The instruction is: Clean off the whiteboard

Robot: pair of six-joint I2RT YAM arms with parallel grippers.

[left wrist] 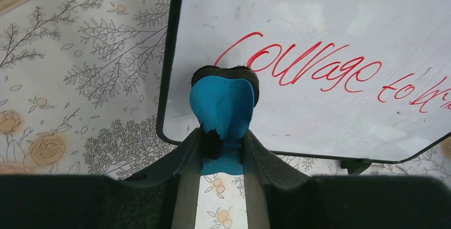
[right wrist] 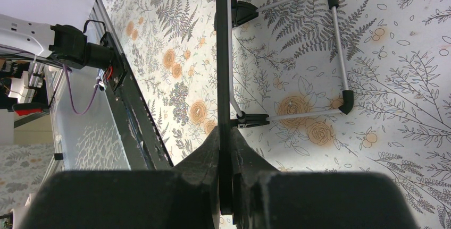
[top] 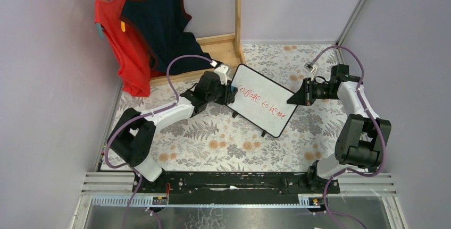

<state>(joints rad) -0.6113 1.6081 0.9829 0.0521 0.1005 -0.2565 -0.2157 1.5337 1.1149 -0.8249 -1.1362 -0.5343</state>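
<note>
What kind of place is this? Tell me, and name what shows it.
Likely a robot lab test cell: a left arm and right arm bolted to a rail, plain walls closing it in, and staged props, a floral cloth and tops on a wooden rack.

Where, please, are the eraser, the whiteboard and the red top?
eraser (left wrist: 222, 107): left wrist view, its blue face.
whiteboard (top: 263, 86): top external view, white surface with red writing.
red top (top: 130, 59): top external view, upper left, on the rack.

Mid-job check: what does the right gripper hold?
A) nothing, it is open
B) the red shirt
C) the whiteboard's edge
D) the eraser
C: the right gripper is shut on the whiteboard, seen edge-on in its wrist view; the left gripper holds the eraser.
</note>
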